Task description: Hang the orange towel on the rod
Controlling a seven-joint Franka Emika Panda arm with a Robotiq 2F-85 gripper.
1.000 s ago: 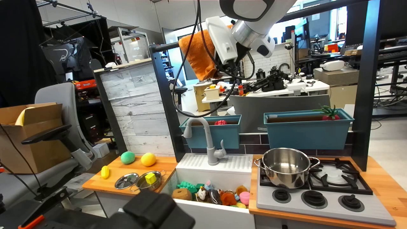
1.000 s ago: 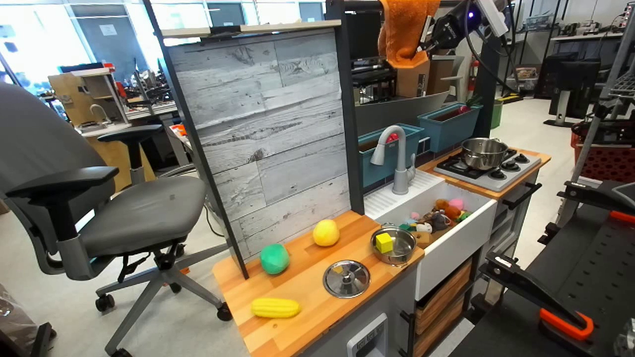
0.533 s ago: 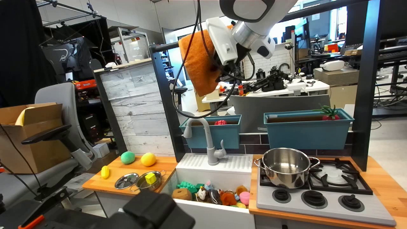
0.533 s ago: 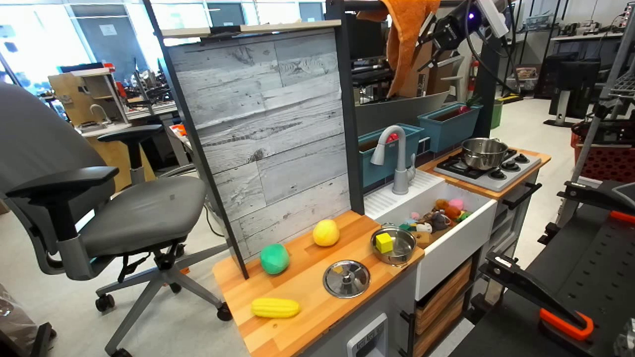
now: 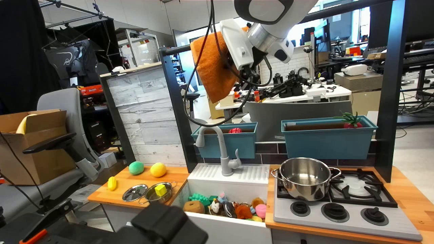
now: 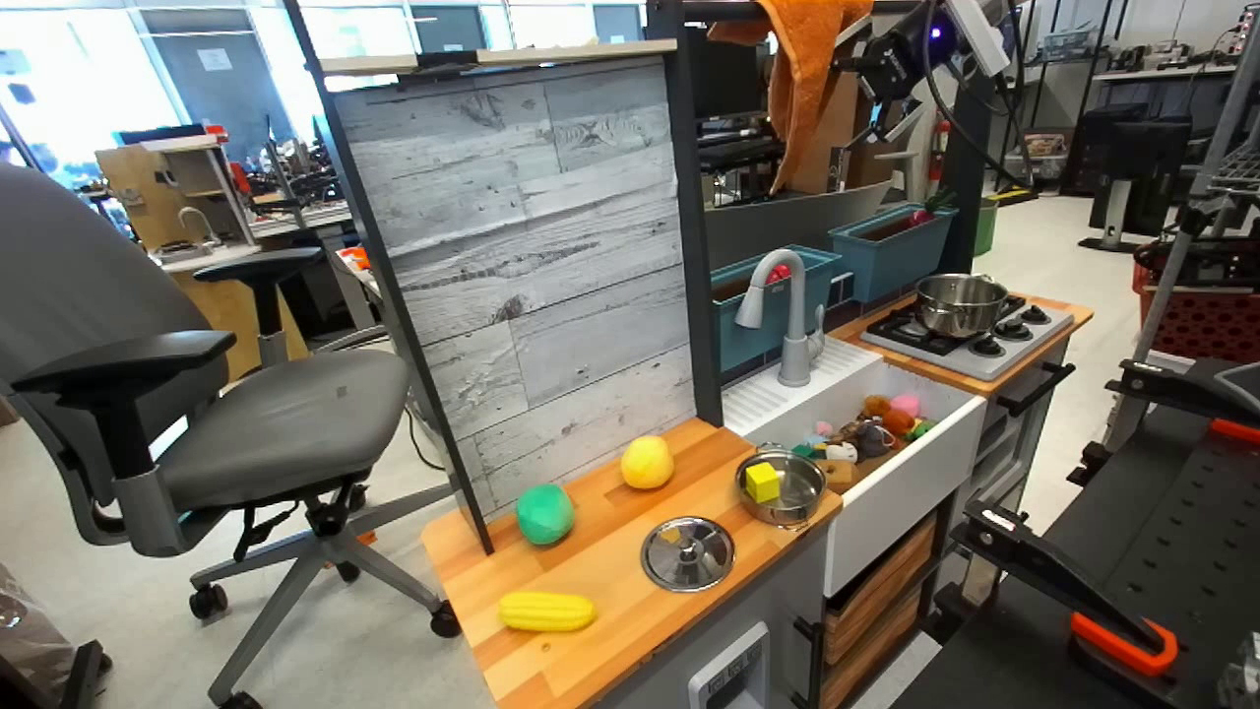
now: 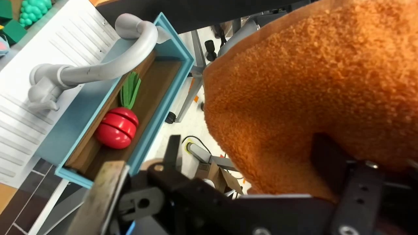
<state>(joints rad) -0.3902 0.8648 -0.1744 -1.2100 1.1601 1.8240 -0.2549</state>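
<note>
The orange towel (image 5: 214, 69) is draped over the dark rod (image 5: 179, 50), its lower end hanging down to a point. Orange cloth (image 6: 799, 84) shows on both sides of the rod (image 6: 724, 12) in an exterior view. Close up in the wrist view, the towel (image 7: 294, 91) fills the right half. My gripper (image 7: 247, 137) is spread wide; its right finger (image 7: 328, 160) lies against or just in front of the cloth, while the left finger (image 7: 172, 151) stands off the towel's edge. Nothing is pinched between them. The arm's wrist hides part of the towel in an exterior view.
A black cable loop (image 5: 190, 112) dangles from the arm. Below are the grey faucet (image 5: 222, 145), teal planters (image 5: 327, 142) and a steel pot (image 5: 305, 179) on the stove. Dark posts (image 5: 390, 91) bear the rod; a whitewashed panel (image 6: 532, 256) stands at one side.
The jaws have parted from a grip on the towel's lower part and spread wide. The freed cloth has dropped and hangs longer. The arm itself has hardly moved.
</note>
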